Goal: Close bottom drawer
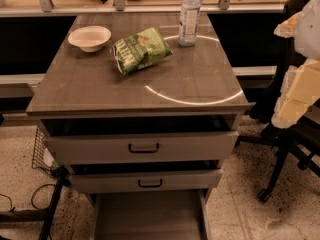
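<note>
The end effector (292,104) hangs at the right edge, beside the desk (100,84) and apart from it; it is open. The bottom drawer (150,215) stands pulled out under 2 upper drawers (143,148), its grey floor showing.

Front of bottom drawer (150,216) beyond lower edge; gripper (300,91) blurred at right edge.

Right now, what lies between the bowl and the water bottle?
Camera view: green chip bag lies between bowl and water bottle; end effector at right edge.
</note>
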